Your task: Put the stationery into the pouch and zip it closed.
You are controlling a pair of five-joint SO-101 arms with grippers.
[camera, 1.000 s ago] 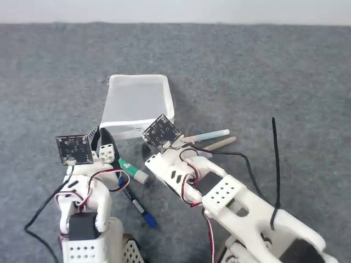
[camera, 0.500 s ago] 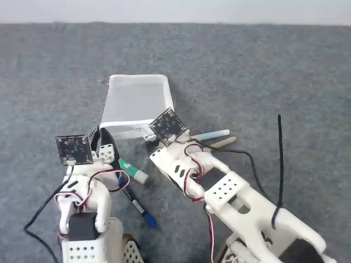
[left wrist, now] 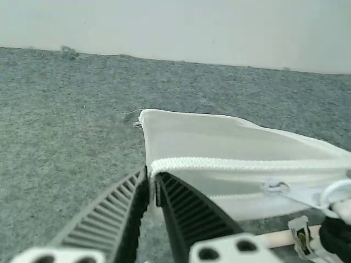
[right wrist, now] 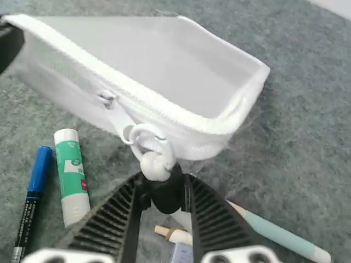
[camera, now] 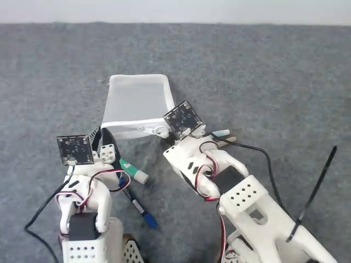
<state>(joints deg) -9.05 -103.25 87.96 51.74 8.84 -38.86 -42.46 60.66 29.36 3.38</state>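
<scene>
Right wrist view: clamped shut with the right gripper (right wrist: 163, 186) on the zip pull (right wrist: 158, 164), under the open pouch (right wrist: 181, 71). Zip running lengthwise toward the left gripper (left wrist: 152, 183), pinching the pouch's far corner. Glue stick (right wrist: 71, 170) outside, nearer the left.

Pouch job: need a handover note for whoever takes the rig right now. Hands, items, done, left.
Left hand: shut on the pouch at a corner of its zip edge.
Right hand: shut on the zip pull.
Items: the glue stick and blue pen lie on the table by the left arm. The light-blue pen and wooden pencil lie by the right arm. All four are outside the pouch.
Done: pouch and pull gripped; nothing loaded.
Left: load all four items, then zip closed. How far the zip is open cannot be told.
</scene>
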